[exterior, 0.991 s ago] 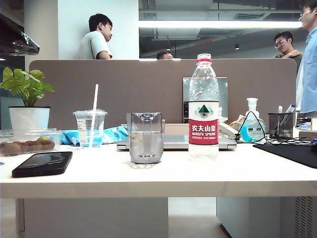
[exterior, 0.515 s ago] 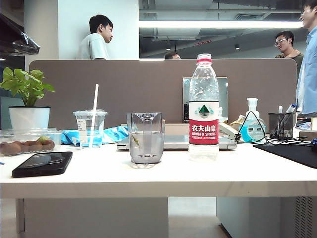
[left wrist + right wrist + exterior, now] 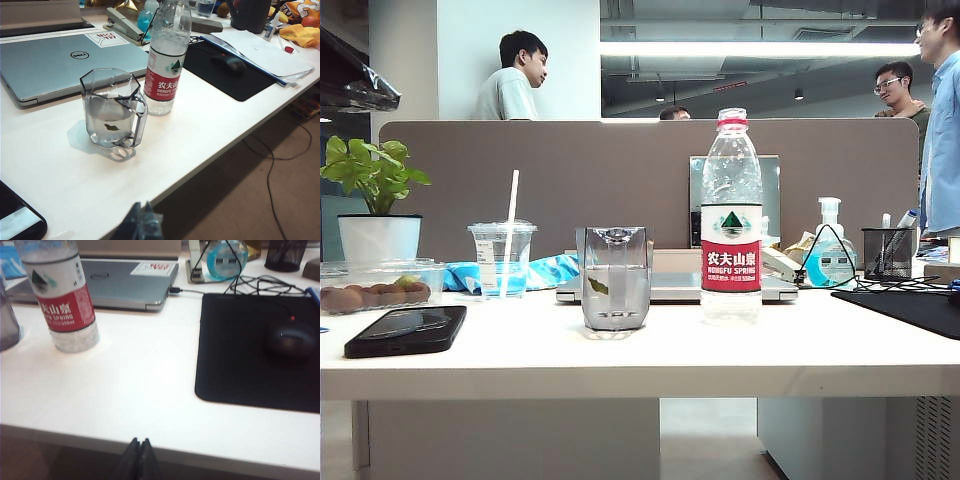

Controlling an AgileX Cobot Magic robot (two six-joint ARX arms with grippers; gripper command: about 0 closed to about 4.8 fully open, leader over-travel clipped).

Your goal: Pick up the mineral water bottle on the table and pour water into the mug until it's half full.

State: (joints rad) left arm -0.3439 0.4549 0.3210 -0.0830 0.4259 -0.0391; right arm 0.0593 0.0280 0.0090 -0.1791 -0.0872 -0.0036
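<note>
At centre frame the mug (image 3: 615,278) looks half full beside the upright bottle (image 3: 731,215); keep the closed, empty left gripper (image 3: 144,224) and right gripper (image 3: 138,452) clear of both.

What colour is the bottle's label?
The bottle has a red and white label, clearest in the exterior view.

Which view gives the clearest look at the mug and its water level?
The left wrist view: the mug shows whole from above, with handle, rim and water inside. The exterior view shows it side-on, roughly half full. The right wrist view catches only its edge.
</note>
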